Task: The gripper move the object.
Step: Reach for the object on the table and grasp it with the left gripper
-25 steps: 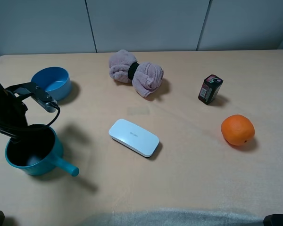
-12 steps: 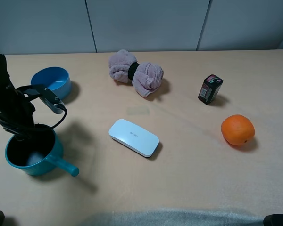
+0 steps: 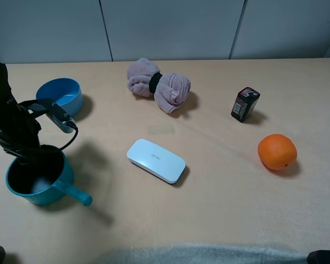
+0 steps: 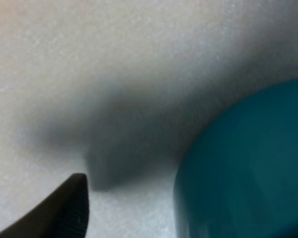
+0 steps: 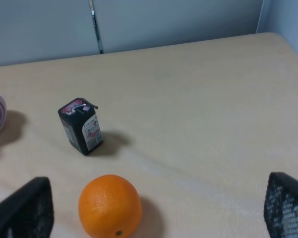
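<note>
Teal saucepan (image 3: 44, 190) sits front-left, handle (image 3: 77, 193) pointing right; the left gripper (image 3: 32, 149) is down at its far rim, grip impossible to judge. It should straddle the wall squarely before any lift, or the saucepan tips. Opposite, the right gripper (image 5: 156, 198) gapes wide, empty. Since a second ago the arm (image 3: 11, 118) has edged rightward; saucepan unmoved.

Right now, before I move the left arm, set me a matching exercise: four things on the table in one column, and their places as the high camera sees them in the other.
Things:
1. saucepan
2. bowl
3. orange
4. towel

Places:
A. back, near the middle
B. right side, toward the front
C. back left
D. front left

Pairs: 1-D, 2-C, 3-B, 4-A
</note>
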`<state>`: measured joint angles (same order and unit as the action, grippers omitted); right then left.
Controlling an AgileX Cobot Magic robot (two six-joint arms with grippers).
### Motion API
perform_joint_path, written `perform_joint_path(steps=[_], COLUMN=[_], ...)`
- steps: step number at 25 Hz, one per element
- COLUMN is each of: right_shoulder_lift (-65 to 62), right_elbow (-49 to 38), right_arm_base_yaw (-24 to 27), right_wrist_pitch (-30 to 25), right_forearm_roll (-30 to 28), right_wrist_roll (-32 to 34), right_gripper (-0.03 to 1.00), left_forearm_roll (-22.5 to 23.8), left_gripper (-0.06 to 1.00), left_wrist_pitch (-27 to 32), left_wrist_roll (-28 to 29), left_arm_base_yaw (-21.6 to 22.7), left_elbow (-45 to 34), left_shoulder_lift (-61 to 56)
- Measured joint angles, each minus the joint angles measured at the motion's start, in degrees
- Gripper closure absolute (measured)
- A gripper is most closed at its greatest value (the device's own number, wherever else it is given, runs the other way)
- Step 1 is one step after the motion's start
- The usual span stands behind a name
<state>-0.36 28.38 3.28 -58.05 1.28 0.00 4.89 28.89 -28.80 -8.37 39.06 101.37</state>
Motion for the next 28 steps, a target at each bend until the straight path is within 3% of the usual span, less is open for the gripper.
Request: perform_joint_path(steps=[13, 21, 28], right_shoulder_lift=[0.00, 0.00, 0.00], right_elbow=[0.00, 0.00, 0.00], right_arm_base_yaw=[0.00, 0.00, 0.00], right_wrist_pitch=[0.00, 0.00, 0.00], right_forearm_roll=[0.00, 0.00, 0.00], right_wrist_roll=[0.00, 0.00, 0.00], right_gripper=[0.30, 0.30, 0.30], left_forearm_roll=[0.00, 0.00, 0.00], left_gripper=[0.36, 0.48, 0.50], left_wrist_pitch=[0.05, 0.11, 0.11], left_wrist_roll=[0.74, 0.80, 1.17], left_arm_base_yaw=[0.00, 0.00, 0.00], left_elbow=[0.00, 0.00, 0.00], left_shoulder_lift=[0.00, 0.00, 0.00])
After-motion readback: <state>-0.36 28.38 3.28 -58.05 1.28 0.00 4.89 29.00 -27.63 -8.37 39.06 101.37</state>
